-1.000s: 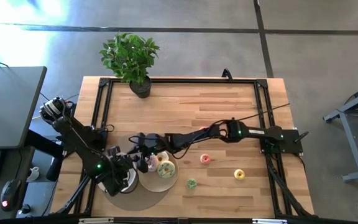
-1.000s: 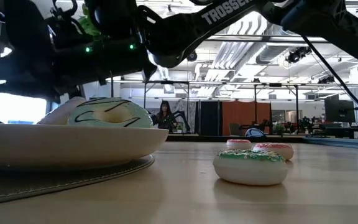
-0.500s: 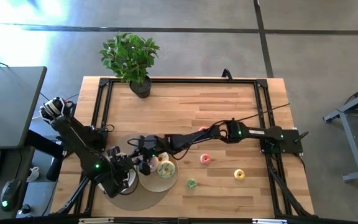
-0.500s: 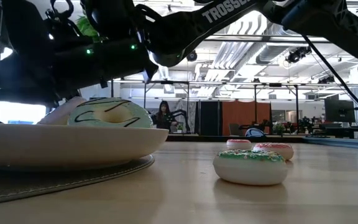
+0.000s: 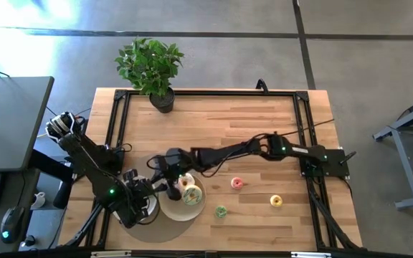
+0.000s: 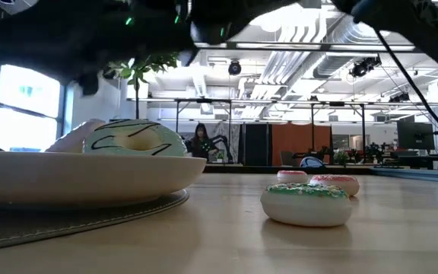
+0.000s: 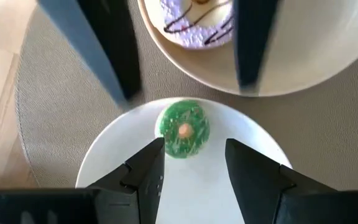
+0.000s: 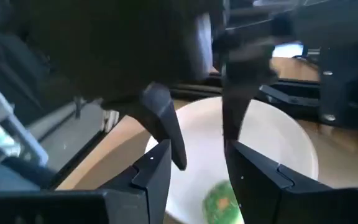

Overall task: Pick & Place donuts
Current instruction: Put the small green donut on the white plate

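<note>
The wooden counter (image 5: 249, 125) carries a potted plant (image 5: 150, 68) at its far edge and a round grey mat (image 5: 149, 228) near the left front corner. Two white plates rest on the mat: a large plate (image 5: 192, 211) and a small plate (image 7: 229, 180) just beside it.

The cream-white donut (image 5: 191, 195), marked with dark lines, lies on the large plate, with a pink-frosted donut (image 5: 186, 180) just beside it on the same plate. A mini green donut (image 7: 183, 129) lies near the edge of the small plate. Four further mini donuts lie on the bare counter, apart from the plates: two red ones (image 5: 237, 183), a yellow one (image 5: 276, 201) and a green one (image 5: 221, 211).

The left end effector (image 7: 191, 165) hangs above the small plate, released, its fingers spread to either side of the mini green donut without touching it. The right end effector (image 8: 194, 158) hangs over the same plate area, also released and empty.
</note>
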`<action>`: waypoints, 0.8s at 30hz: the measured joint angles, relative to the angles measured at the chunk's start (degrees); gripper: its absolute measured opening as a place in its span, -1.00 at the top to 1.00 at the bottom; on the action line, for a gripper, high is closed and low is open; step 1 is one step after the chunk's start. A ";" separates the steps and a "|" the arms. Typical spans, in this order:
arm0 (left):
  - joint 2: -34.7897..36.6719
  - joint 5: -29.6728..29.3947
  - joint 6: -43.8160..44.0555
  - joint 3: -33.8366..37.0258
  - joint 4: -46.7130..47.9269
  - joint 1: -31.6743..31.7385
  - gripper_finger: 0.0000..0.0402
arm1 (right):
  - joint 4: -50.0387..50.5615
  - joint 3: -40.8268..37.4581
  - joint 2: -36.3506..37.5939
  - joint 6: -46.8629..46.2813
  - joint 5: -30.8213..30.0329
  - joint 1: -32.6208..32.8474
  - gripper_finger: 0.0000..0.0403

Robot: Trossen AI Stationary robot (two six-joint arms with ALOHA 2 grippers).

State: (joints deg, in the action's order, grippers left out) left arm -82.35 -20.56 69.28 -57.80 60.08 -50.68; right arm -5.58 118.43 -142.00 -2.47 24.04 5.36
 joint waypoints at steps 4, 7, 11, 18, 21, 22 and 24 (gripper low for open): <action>0.00 -3.05 -0.01 0.01 -0.07 0.00 0.18 | 18.13 0.00 7.48 9.22 -6.94 0.19 0.26; 0.00 -7.71 -0.33 0.04 -0.10 0.00 0.18 | 32.57 0.00 13.51 17.98 -19.39 2.39 0.26; 0.00 -10.54 -0.44 0.07 -0.05 0.02 0.18 | 52.12 0.00 20.57 16.80 -28.25 5.26 0.26; -0.02 -15.80 -0.45 0.07 -0.13 0.02 0.18 | 77.68 -3.01 24.49 -2.00 -26.01 9.16 0.26; -0.02 -16.82 -0.44 0.09 -0.11 0.02 0.18 | 77.28 -8.39 24.42 -6.31 -21.96 12.24 0.26; -0.02 -16.77 -0.44 0.09 -0.10 0.02 0.18 | 76.23 -10.53 24.42 -7.05 -19.94 13.34 0.26; -0.04 -16.47 -0.45 0.09 -0.12 0.02 0.18 | 71.84 -15.41 24.42 -7.99 -16.25 15.36 0.26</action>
State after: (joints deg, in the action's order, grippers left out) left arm -82.39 -37.03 68.83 -57.71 59.96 -50.65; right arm 66.26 103.02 -117.58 -10.46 7.79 20.71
